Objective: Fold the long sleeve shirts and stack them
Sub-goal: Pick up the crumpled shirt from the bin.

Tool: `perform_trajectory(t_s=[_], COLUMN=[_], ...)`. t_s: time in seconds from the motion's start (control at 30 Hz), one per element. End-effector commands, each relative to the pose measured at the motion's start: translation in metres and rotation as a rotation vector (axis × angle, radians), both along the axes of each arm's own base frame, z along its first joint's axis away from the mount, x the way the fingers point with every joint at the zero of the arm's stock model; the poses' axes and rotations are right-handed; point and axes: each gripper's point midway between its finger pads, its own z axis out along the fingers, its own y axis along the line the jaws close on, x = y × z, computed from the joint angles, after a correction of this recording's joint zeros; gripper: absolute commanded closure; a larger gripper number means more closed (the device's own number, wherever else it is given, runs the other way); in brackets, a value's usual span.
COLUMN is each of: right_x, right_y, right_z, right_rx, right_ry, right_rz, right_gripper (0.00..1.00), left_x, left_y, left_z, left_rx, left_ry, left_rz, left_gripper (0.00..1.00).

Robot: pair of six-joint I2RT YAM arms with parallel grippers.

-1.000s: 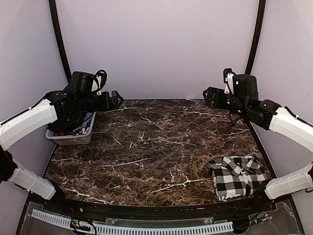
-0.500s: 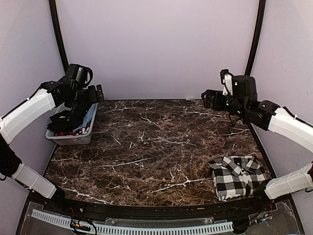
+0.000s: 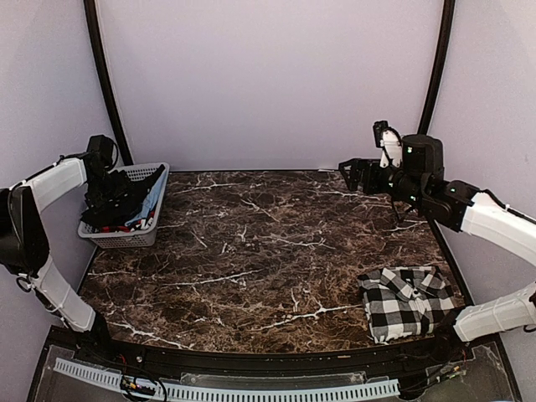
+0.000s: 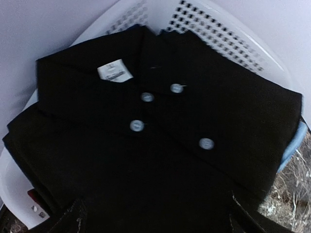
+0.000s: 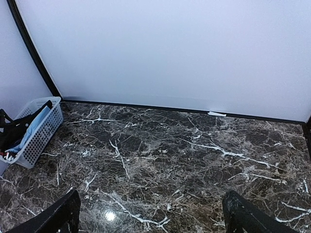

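A plain black shirt with small white buttons and a white neck label lies on top of the pile in the white lattice basket. It fills the left wrist view. My left gripper points down into the basket, open, its fingertips wide apart just over the black cloth. The black-and-white checked shirt lies folded on the table at the near right. My right gripper hovers open and empty above the far right of the table, its fingertips spread over bare marble.
Light blue cloth and a bit of red show under the black shirt in the basket. The basket stands at the far left edge of the dark marble table. Curved black poles and pale walls close the back.
My left arm has swung from over the table's left part back and down onto the basket. The right gripper has drifted slightly left. The checked shirt has not moved.
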Motion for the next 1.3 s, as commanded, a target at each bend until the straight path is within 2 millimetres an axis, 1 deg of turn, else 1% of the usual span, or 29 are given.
perform_trajectory(t_s=[0.0, 0.03, 0.07, 0.17, 0.2, 0.23, 0.33, 0.4, 0.43, 0.47, 0.5, 0.53, 0.6, 0.63, 0.67, 0.7, 0.73, 0.77, 0.8, 0.83, 0.87, 0.9, 0.93, 0.97, 1.0, 1.07, 1.13, 1.17, 1.27], right_x=[-0.002, -0.002, -0.002, -0.003, -0.004, -0.005, -0.007, -0.007, -0.008, -0.008, -0.008, -0.009, -0.009, -0.010, -0.010, -0.011, -0.011, -0.011, -0.011, -0.011, -0.011, -0.011, -0.011, -0.011, -0.010, -0.010, -0.009, -0.008, -0.007], right_y=[0.007, 0.008, 0.009, 0.011, 0.011, 0.011, 0.010, 0.010, 0.011, 0.011, 0.011, 0.011, 0.010, 0.009, 0.009, 0.009, 0.009, 0.009, 0.009, 0.010, 0.010, 0.010, 0.009, 0.009, 0.009, 0.009, 0.009, 0.009, 0.009], right_z=[0.012, 0.011, 0.009, 0.009, 0.009, 0.009, 0.009, 0.008, 0.008, 0.009, 0.010, 0.009, 0.010, 0.010, 0.010, 0.011, 0.010, 0.010, 0.010, 0.010, 0.010, 0.010, 0.011, 0.011, 0.011, 0.013, 0.013, 0.014, 0.016], right_rx=[0.040, 0.041, 0.040, 0.049, 0.052, 0.055, 0.059, 0.060, 0.061, 0.061, 0.063, 0.062, 0.064, 0.065, 0.065, 0.068, 0.068, 0.070, 0.070, 0.070, 0.070, 0.070, 0.070, 0.069, 0.067, 0.064, 0.059, 0.057, 0.057], right_ry=[-0.047, -0.045, -0.042, -0.041, -0.042, -0.043, -0.047, -0.045, -0.046, -0.046, -0.047, -0.045, -0.046, -0.048, -0.049, -0.050, -0.049, -0.049, -0.049, -0.048, -0.049, -0.049, -0.050, -0.051, -0.052, -0.055, -0.055, -0.056, -0.058], right_rz=[0.047, 0.049, 0.054, 0.066, 0.070, 0.072, 0.074, 0.077, 0.080, 0.082, 0.083, 0.084, 0.082, 0.081, 0.082, 0.082, 0.083, 0.084, 0.084, 0.086, 0.085, 0.084, 0.083, 0.082, 0.083, 0.081, 0.077, 0.075, 0.074], right_gripper=[0.01, 0.01, 0.01, 0.01, 0.01, 0.01, 0.01, 0.01, 0.01, 0.01, 0.01, 0.01, 0.01, 0.01, 0.01, 0.01, 0.01, 0.01, 0.01, 0.01, 0.01, 0.02, 0.01, 0.01, 0.01, 0.01, 0.01, 0.01, 0.01], left_x=[-0.007, -0.010, -0.012, -0.021, -0.021, -0.023, -0.018, -0.015, -0.013, -0.012, -0.009, -0.008, -0.005, -0.003, -0.001, 0.001, 0.003, 0.005, 0.006, 0.007, 0.008, 0.009, 0.009, 0.011, 0.010, 0.010, 0.010, 0.008, 0.007], left_y=[0.030, 0.034, 0.043, 0.061, 0.064, 0.066, 0.068, 0.070, 0.071, 0.072, 0.072, 0.073, 0.074, 0.074, 0.074, 0.075, 0.075, 0.074, 0.074, 0.072, 0.069, 0.067, 0.060, 0.057, 0.049, 0.036, 0.022, 0.019, 0.007], left_z=[-0.014, -0.020, -0.023, -0.042, -0.044, -0.053, -0.065, -0.074, -0.080, -0.081, -0.085, -0.084, -0.081, -0.077, -0.068, -0.062, -0.049, -0.041, -0.024, -0.015, 0.004, 0.016, 0.035, 0.047, 0.065, 0.090, 0.111, 0.121, 0.138], left_rx=[-0.047, -0.048, -0.024, -0.015, -0.012, -0.013, -0.014, -0.014, -0.020, -0.022, -0.026, -0.024, -0.017, -0.013, -0.006, 0.000, 0.008, 0.010, 0.022, 0.027, 0.047, 0.071, 0.087, 0.112, 0.132, 0.176, 0.206, 0.219, 0.207], left_ry=[-0.032, -0.023, -0.014, 0.019, 0.016, 0.031, 0.046, 0.061, 0.068, 0.070, 0.071, 0.071, 0.064, 0.052, 0.033, 0.021, -0.008, -0.023, -0.058, -0.079, -0.121, -0.149, -0.193, -0.219, -0.257, -0.302, -0.344, -0.363, -0.409], left_rz=[0.132, 0.158, 0.196, 0.296, 0.308, 0.319, 0.315, 0.315, 0.315, 0.310, 0.305, 0.302, 0.294, 0.290, 0.280, 0.274, 0.260, 0.248, 0.232, 0.219, 0.195, 0.169, 0.147, 0.118, 0.095, 0.042, -0.008, -0.025, -0.068], left_gripper=[0.06, 0.07, 0.08, 0.11, 0.11, 0.13, 0.16, 0.20, 0.25, 0.29, 0.39, 0.44, 0.74, 0.80, 0.92, 0.96, 1.00, 1.00, 1.00, 1.00, 1.00, 1.00, 1.00, 1.00, 1.00, 1.00, 1.00, 1.00, 1.00])
